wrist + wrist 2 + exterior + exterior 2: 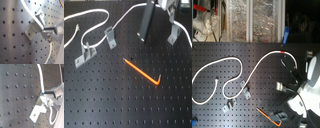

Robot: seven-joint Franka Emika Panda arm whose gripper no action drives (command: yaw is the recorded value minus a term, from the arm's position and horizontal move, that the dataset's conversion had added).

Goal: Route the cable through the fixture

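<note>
In the first exterior view the cable (124,19) loops over the black perforated worktop (114,100) along its far edge, passing the fixture (110,35); an orange rod (143,72) lies mid-worktop, a grey bracket (85,54) toward the first exterior view's left. In the second exterior view the cable's red band (282,51) shows. In both wrist views the gripper (50,35) pinches the cable (42,84) just beside a clip (37,111).

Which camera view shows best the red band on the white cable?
The second exterior view shows it best: the red band sits clearly on the cable, at the top of its arc. The first exterior view shows the cable but no band, and neither wrist view shows any red.
</note>
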